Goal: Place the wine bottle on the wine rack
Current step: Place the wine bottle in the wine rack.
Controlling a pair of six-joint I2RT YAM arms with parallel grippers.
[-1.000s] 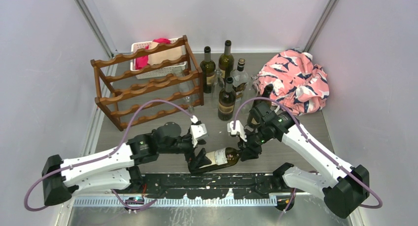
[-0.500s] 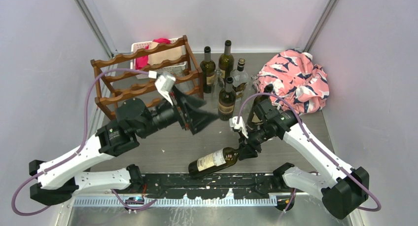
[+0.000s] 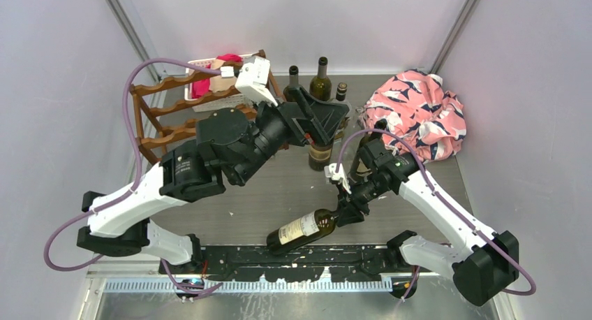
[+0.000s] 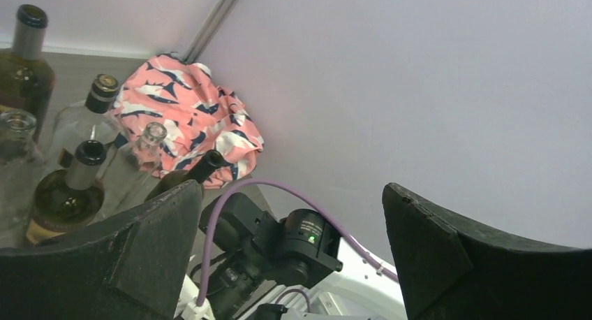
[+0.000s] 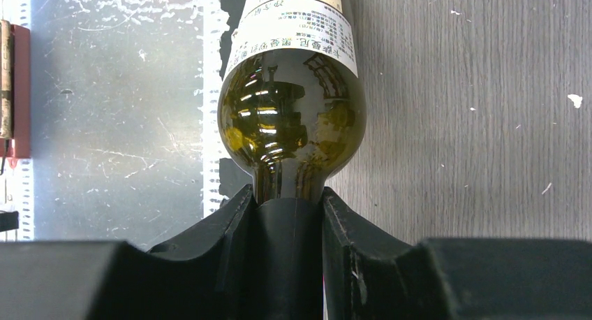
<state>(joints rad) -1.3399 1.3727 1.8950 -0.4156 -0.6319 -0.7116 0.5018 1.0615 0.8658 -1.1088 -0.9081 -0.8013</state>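
A dark green wine bottle (image 3: 301, 229) with a pale label is held up near the table's front edge, its neck toward the right arm. My right gripper (image 3: 346, 209) is shut on the bottle's neck; in the right wrist view the neck (image 5: 290, 229) sits between both fingers, below the bottle's shoulder (image 5: 292, 124). My left gripper (image 3: 322, 116) is open and empty, raised high over the standing bottles. The dark reddish-brown wine rack (image 3: 165, 110) stands at the back left, partly hidden by the left arm.
Several upright bottles (image 3: 320, 82) stand at the back centre; they also show in the left wrist view (image 4: 70, 187). A pink patterned cloth (image 3: 419, 114) lies at the back right. A white slotted basket (image 3: 202, 75) holding pink things sits behind the rack.
My left gripper let go of the bottle's base, then rose and swung back and right over the standing bottles. My right gripper keeps its hold on the neck; the bottle has barely moved.
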